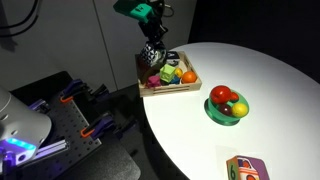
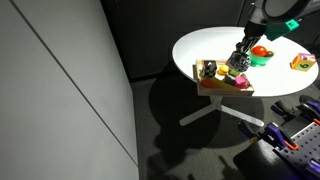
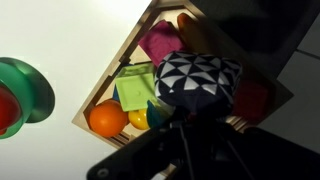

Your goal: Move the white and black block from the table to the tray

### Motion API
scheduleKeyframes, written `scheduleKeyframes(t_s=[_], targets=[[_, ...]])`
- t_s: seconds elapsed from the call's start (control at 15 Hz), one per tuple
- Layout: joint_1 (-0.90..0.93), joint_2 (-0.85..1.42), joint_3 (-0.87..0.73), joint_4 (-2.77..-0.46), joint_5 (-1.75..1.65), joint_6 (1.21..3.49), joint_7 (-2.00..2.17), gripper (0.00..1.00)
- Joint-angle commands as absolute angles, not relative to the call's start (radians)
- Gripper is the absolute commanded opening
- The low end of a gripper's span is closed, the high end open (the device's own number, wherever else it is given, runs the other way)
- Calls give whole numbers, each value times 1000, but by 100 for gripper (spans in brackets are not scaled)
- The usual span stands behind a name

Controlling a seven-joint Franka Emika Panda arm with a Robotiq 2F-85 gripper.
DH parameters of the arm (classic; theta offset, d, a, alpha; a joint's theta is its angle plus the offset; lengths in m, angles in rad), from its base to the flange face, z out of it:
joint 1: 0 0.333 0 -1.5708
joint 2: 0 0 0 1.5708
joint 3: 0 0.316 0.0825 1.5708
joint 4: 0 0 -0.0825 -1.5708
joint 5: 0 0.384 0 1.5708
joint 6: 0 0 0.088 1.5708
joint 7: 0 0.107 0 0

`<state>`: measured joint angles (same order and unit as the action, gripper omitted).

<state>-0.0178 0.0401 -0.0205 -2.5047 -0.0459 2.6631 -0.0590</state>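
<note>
The end effector (image 1: 153, 57) hangs over the far corner of the tray (image 1: 171, 90), which sits at the edge of the round white bench (image 1: 255, 70); in the wrist view the white and black block (image 3: 197, 78) fills the space just ahead of the dark fingers, which seem to be pinching it, though blur hides where they meet it. In that view the block lies over the inside of the tray, with the light wooden rim (image 3: 108, 72) running diagonally to its left; the block is lifted clear of the tray floor. Inside the tray lie an orange fruit (image 3: 105, 118), a lime-green piece (image 3: 132, 90) and a magenta piece (image 3: 158, 42), all close together beside the block. The green bowl (image 1: 227, 116) stands near the tray but apart from it, with red and yellow toy fruit in it; a colourful cube (image 1: 246, 168) rests well apart, near the bench's edge.
</note>
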Motion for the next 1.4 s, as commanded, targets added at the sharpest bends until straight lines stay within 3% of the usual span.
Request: scheduleKeyframes(t_s=[0.0, 0.27, 0.33, 1.33], targets=[[-18, 39, -20, -2504, -46, 2660, -59, 12], [-18, 40, -20, -2504, -46, 2660, -59, 12], [-18, 40, -20, -2504, -46, 2660, -59, 4], [17, 147, 4, -2385, -62, 2659, 22, 4]])
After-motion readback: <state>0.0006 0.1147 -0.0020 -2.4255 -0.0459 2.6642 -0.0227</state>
